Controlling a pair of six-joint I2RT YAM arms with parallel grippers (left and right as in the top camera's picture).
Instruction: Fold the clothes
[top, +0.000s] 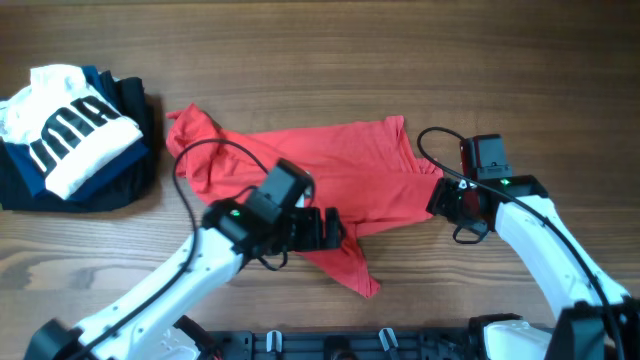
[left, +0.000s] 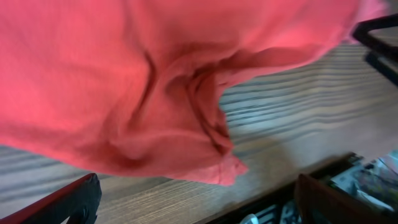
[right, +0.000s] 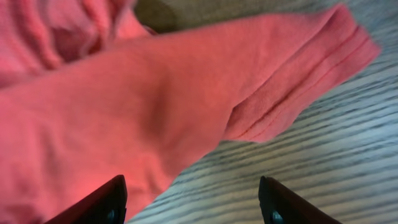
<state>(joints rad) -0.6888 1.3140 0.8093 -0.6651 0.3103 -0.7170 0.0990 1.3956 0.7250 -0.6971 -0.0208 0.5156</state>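
Fingers (left: 68, 202) spread wide on the left gripper (top: 335, 228), and spread on the right gripper (top: 440, 195) as well! Wood-grain table (top: 400, 60) fills the frame. One red shirt (top: 330, 165), soft and rumpled, lies centre, a corner trailing lower centre. Upper left, one stack (top: 75, 135) of white, navy and black garments.

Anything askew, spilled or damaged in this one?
The red T-shirt lies rumpled across the table, not flat. Its end nearest the stack of garments is bunched, and one corner trails in a point toward the near edge. The stack itself is loosely piled. Nothing looks spilled or torn.
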